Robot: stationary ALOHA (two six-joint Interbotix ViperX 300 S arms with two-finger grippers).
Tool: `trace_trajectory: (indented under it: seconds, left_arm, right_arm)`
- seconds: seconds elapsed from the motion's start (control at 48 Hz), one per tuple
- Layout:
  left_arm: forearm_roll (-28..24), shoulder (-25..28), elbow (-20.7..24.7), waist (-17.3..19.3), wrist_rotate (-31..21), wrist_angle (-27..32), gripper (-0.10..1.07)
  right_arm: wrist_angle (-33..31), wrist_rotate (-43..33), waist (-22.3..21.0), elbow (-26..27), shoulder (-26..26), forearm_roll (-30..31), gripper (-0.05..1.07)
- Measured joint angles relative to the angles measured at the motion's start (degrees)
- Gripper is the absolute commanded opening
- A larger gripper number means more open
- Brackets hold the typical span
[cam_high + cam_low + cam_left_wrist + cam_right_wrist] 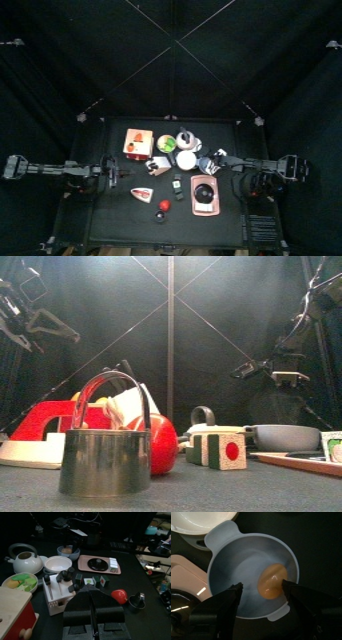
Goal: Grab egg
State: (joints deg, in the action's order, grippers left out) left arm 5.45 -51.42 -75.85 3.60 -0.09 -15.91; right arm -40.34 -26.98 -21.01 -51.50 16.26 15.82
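The egg (271, 581) is tan and lies in a pale grey-blue bowl (238, 567) with two small handles. My right gripper (262, 584) hangs just above the bowl with its jaws open, one on each side of the egg, not touching it. In the top view the right gripper (218, 158) is over the bowl at the table's right middle. The left wrist view shows the same bowl (69, 553) with the egg (66, 549) far off. My left gripper (93, 599) is shut and empty, resting at the table's left (118, 170).
A white bowl (201, 524) and a pink tray (184, 574) lie beside the egg bowl. A white kettle (27, 561), a pale bowl of green and yellow toy food, a white rack (63, 587), a red pepper (119, 595) and a metal cup (104, 461) crowd the table.
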Motion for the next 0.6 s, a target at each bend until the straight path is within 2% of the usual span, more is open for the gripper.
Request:
trace_trajectory:
  seconds: [0.604]
  left_arm:
    - [0.0,0.0,0.0,0.0,0.0,0.0,0.00]
  right_arm:
    - [3.9,0.0,-1.6,-2.3,-1.9,-0.4,0.95]
